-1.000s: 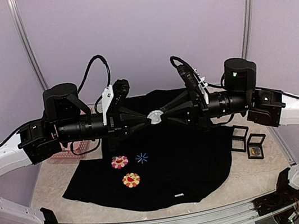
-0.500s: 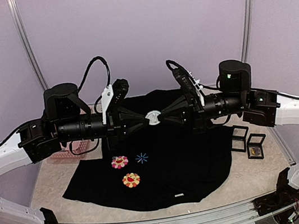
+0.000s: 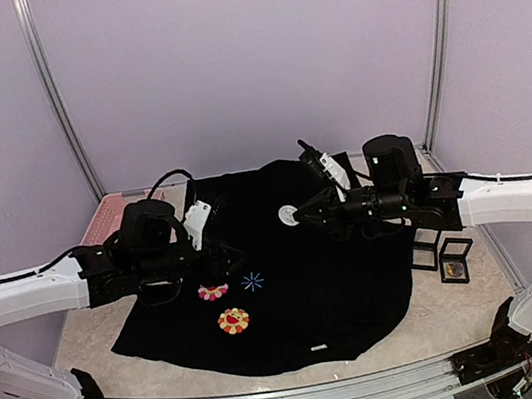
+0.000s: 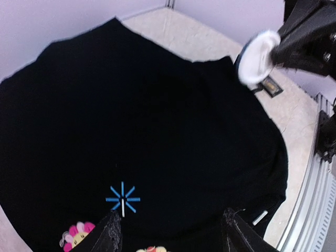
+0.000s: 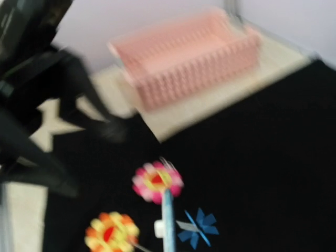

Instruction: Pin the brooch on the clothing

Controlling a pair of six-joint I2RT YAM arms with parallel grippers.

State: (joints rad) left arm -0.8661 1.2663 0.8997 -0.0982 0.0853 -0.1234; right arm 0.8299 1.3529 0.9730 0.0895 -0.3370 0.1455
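Observation:
The brooch, a small pale disc, hangs above the clothing, a black T-shirt spread on the table, with my right gripper shut on it. The right wrist view shows the brooch edge-on as a blue bar over the pink flower and blue starburst. My left gripper hovers well above the shirt near the pink flower, open and empty. In its wrist view the left gripper frames bare black cloth, with the starburst just ahead and the brooch far up right.
A pink basket stands at the back left, off the shirt. Small black display cases lie on the beige mat to the right. An orange flower patch and a white hem label mark the shirt's front.
Both arms have dropped from high up toward the shirt. My left gripper has let go of the brooch, opened and pulled back left; the right one keeps the brooch.

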